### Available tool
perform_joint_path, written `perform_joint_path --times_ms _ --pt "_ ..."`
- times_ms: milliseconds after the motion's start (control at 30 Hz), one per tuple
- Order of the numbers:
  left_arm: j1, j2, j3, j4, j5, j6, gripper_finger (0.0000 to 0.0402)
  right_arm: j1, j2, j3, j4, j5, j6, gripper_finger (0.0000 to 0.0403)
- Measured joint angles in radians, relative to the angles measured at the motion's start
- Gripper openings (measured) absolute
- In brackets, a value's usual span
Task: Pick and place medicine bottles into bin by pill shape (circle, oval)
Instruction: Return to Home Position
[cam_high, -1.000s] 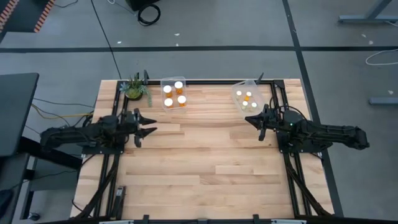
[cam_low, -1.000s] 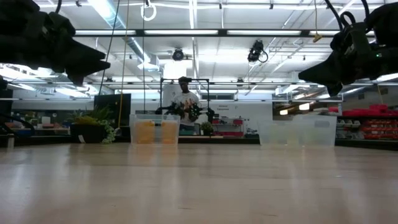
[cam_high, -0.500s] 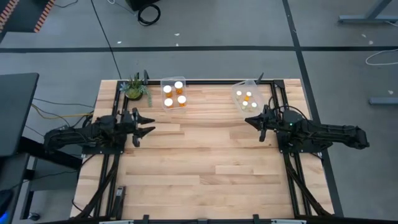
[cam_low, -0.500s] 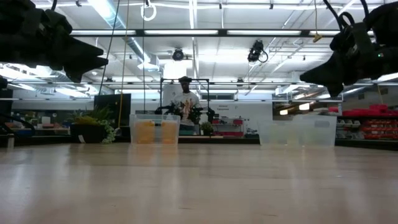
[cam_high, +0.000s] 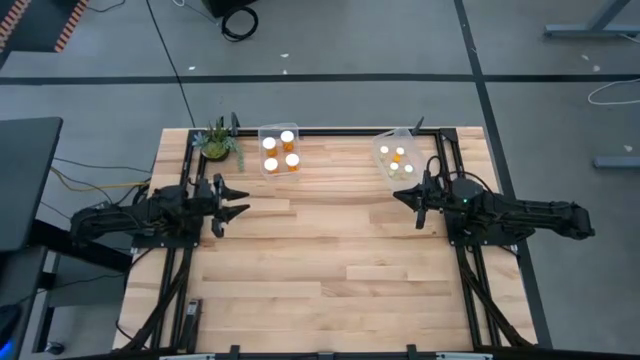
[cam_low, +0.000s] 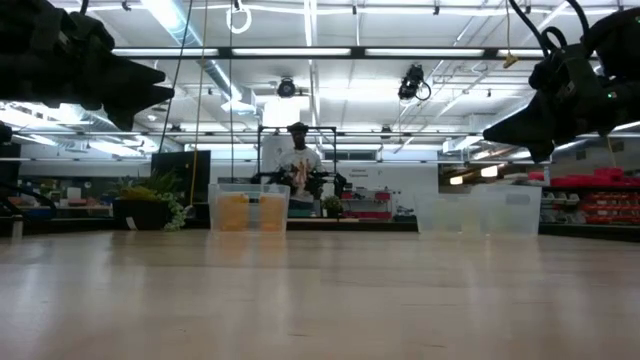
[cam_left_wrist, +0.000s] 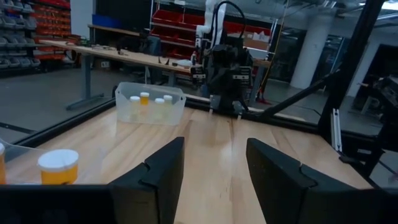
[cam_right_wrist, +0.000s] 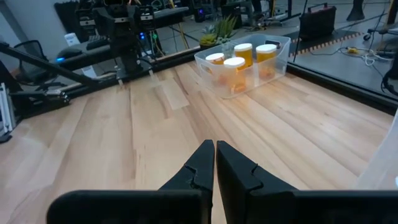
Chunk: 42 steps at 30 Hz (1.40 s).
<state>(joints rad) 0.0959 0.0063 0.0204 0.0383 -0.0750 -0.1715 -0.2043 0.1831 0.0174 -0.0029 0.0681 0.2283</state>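
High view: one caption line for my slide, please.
Bottles in left bin and right bin; left gripper open, right gripper shut, above table.

The worktop (cam_high: 330, 260) is pale wood in staggered planks. At its far edge, the clear left bin (cam_high: 279, 150) holds orange medicine bottles (cam_high: 270, 164) with white caps; those in the clear right bin (cam_high: 408, 140) look paler, yellowish. The plant (cam_high: 218, 143) at the far left corner is green. The left arm (cam_high: 130, 218) and right arm (cam_high: 530, 215) are black.

left gripper (cam_high: 243, 200) — eased back and up a little | right gripper (cam_high: 398, 195) — seemingly shifted, barely
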Motion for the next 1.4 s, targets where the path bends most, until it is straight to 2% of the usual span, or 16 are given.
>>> perform_joint_path --times_ms 1400 --pt "0.0 0.0 0.003 0.01 0.001 0.0 0.0182 0.0 0.0 0.0 -0.002 0.002 -0.001 0.0023"
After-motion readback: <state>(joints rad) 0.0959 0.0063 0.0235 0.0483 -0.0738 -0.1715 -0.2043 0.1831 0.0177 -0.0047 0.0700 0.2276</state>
